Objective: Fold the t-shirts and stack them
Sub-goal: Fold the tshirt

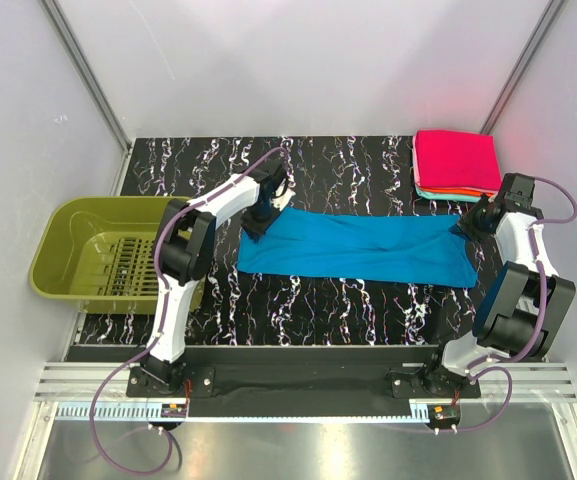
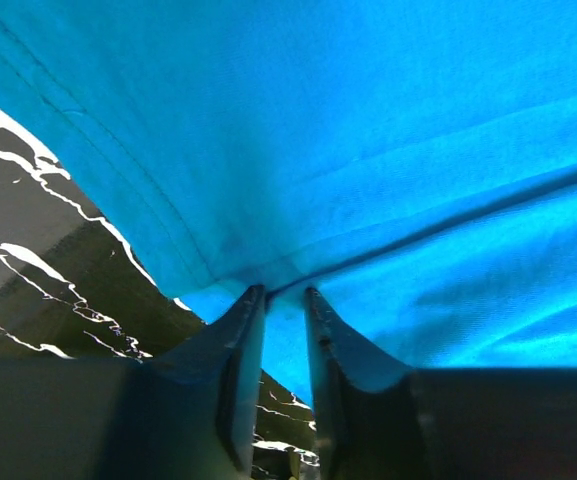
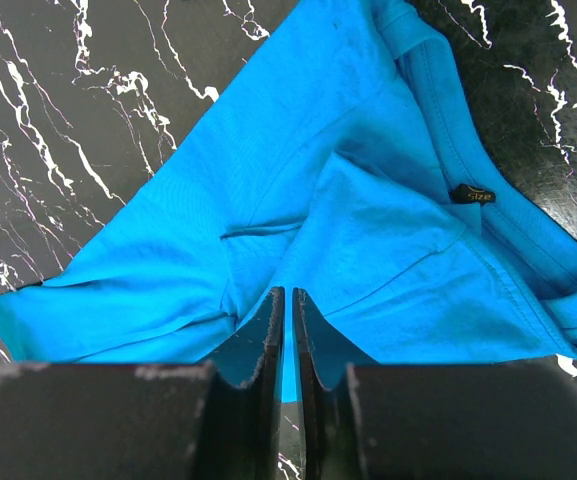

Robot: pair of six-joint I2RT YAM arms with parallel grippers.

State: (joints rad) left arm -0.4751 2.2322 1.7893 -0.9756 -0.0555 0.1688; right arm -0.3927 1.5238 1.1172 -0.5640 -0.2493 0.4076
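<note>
A blue t-shirt (image 1: 358,247) lies stretched as a long band across the middle of the black marbled table. My left gripper (image 1: 264,214) is shut on its left end; the left wrist view shows the cloth (image 2: 368,150) pinched between the jaws (image 2: 284,295). My right gripper (image 1: 468,226) is shut on its right end; the right wrist view shows the cloth (image 3: 348,210) with its collar and size tag (image 3: 471,195) beyond the near-closed jaws (image 3: 288,295). A stack of folded shirts (image 1: 456,164), pink on top, sits at the far right.
An olive green basket (image 1: 103,248) stands on the table's left side. White enclosure walls rise at the back and both sides. The table (image 1: 318,300) shows bare black marble in front of the shirt.
</note>
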